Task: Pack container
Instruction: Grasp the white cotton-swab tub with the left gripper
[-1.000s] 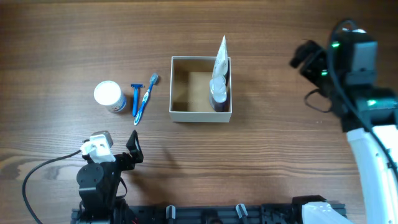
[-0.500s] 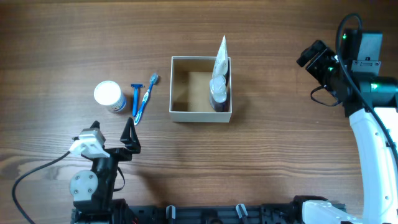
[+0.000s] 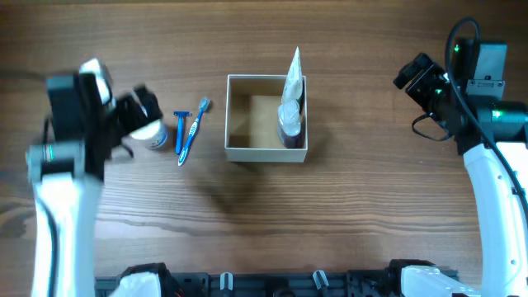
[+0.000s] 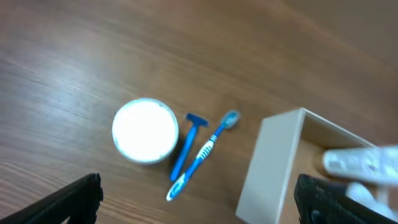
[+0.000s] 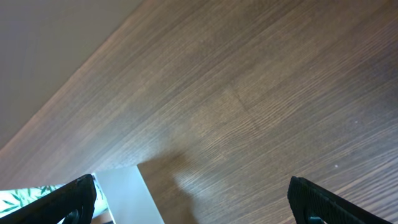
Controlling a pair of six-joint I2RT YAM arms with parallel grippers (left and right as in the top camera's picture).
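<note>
The container (image 3: 235, 150) is a square white-walled box with a tan inside at the table's middle; a white tube and a dark bottle (image 3: 289, 111) stand along its right wall. It also shows in the left wrist view (image 4: 270, 162) and the right wrist view (image 5: 127, 193). A blue razor (image 3: 179, 130), a blue toothbrush (image 3: 193, 130) and a round white-lidded jar (image 3: 153, 134) lie left of it. My left gripper (image 3: 139, 111) is open and empty, high over the jar (image 4: 145, 130). My right gripper (image 3: 410, 74) is open and empty, far right.
The razor (image 4: 186, 146) and toothbrush (image 4: 204, 152) lie side by side between the jar and the container. The wooden table (image 3: 355, 206) spreads around them. The arm bases stand at the table's front edge.
My left arm has swung up from the front edge to above the jar at the left. My right arm shifted slightly a second ago and has since stayed still.
</note>
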